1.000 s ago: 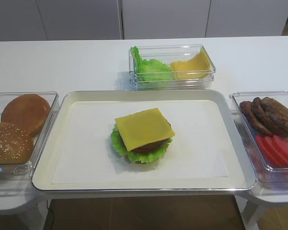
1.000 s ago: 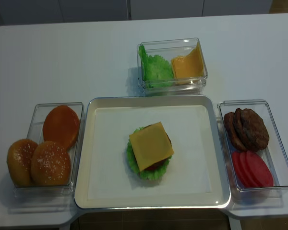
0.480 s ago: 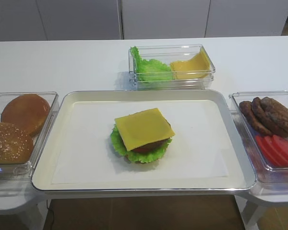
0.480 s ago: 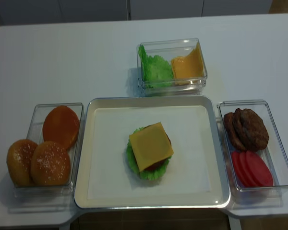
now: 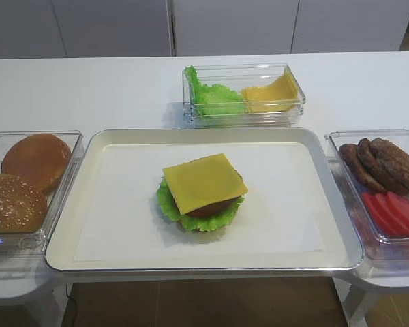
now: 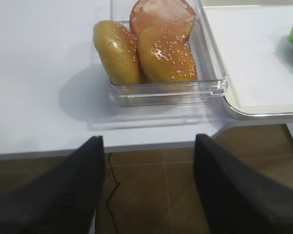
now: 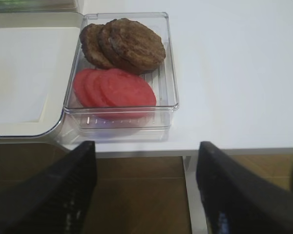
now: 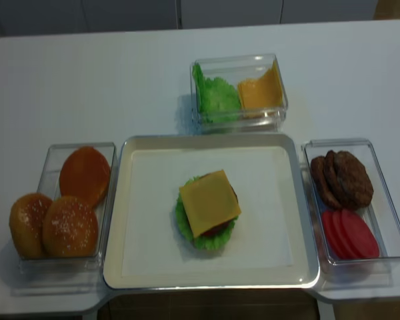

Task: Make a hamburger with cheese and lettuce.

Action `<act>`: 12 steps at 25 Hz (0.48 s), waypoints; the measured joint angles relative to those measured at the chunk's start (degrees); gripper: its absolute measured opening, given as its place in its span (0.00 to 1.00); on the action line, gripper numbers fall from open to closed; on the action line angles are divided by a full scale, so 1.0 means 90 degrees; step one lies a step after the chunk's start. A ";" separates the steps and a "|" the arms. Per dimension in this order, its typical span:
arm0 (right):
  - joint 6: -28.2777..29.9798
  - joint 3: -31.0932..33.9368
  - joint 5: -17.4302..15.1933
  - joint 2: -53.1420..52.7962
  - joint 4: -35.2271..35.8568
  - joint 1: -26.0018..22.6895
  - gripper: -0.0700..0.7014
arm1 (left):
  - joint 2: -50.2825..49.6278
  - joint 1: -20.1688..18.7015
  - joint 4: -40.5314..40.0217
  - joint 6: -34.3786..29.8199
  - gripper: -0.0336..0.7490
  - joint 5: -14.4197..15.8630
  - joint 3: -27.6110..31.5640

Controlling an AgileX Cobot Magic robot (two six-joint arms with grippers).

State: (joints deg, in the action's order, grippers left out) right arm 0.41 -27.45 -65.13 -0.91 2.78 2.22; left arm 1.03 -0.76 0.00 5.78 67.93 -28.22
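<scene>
Nothing has moved since the earlier pictures. That likely means the cheese step is done and the arms are resting before the next move.

The cheese (image 5: 205, 182) lies flat on top of the hamburger (image 5: 203, 212), a bit crooked, with its corners sticking out past the patty. The hamburger sits near the middle of the tray (image 5: 109, 255), on white paper, and the tray is on the table (image 5: 88, 88). Green leaf and a bit of red peek out under the cheese.

The left tool (image 6: 149, 187) hangs past the near edge of the table, close to the box of buns (image 6: 156, 51). Its two dark fingers are spread wide, with nothing between them. The right tool (image 7: 145, 192) hangs the same way near the box with patties (image 7: 129, 44) and tomato slices (image 7: 115, 87). It is spread wide too and holds nothing. Neither tool shows in the two high views.

At the back, a clear box holds more lettuce (image 5: 215, 97) and more yellow slices.

I think a bun top is what comes next, so the left tool is in a good spot.

I can see no words, labels or brand marks anywhere.
</scene>
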 joint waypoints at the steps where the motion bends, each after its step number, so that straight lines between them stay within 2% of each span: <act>1: 0.0000 0.0000 0.0000 0.0000 0.0000 0.0000 0.74 | 0.0000 0.0000 0.0000 0.0000 0.60 0.0000 0.0000; 12: 0.0159 0.0000 0.0000 0.0000 -0.0010 0.0000 0.74 | 0.0000 0.0000 0.0000 0.0000 0.60 0.0000 0.0000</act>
State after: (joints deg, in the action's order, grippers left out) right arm 1.84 -27.45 -65.13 -0.91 2.70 2.22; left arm 1.03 -0.76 0.00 5.78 67.93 -28.22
